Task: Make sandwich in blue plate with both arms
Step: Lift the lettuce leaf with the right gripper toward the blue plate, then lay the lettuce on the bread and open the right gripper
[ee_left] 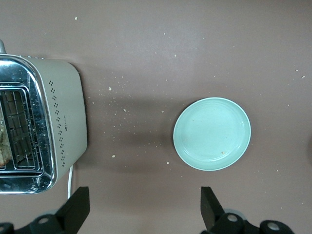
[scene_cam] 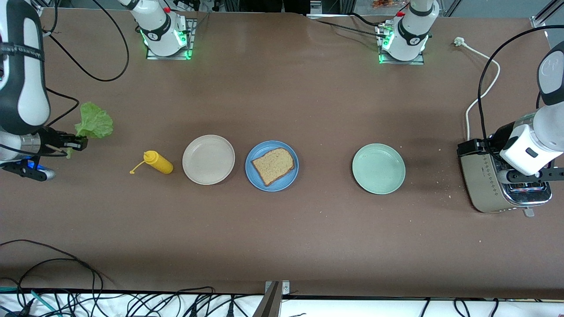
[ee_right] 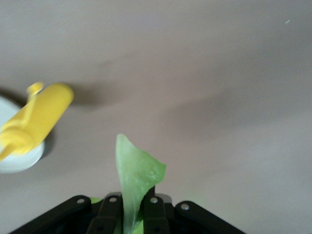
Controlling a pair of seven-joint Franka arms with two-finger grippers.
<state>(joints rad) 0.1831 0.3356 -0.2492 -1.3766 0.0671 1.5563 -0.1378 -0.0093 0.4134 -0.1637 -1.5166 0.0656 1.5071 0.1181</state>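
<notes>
The blue plate (scene_cam: 272,166) sits mid-table with one slice of brown toast (scene_cam: 273,165) on it. My right gripper (scene_cam: 80,142) is shut on a ruffled green lettuce leaf (scene_cam: 94,121) and holds it in the air at the right arm's end of the table; the leaf also shows pinched between the fingers in the right wrist view (ee_right: 135,178). My left gripper (scene_cam: 556,174) is open and empty above the toaster (scene_cam: 502,185); in the left wrist view (ee_left: 145,207) its fingers stand wide apart. A second toast slice (ee_left: 4,146) shows in a toaster slot.
A beige plate (scene_cam: 208,159) lies beside the blue plate, toward the right arm's end. A yellow squeeze bottle (scene_cam: 157,162) stands upright beside that. A pale mint-green plate (scene_cam: 378,168) lies between the blue plate and the toaster. Crumbs dot the table near the toaster.
</notes>
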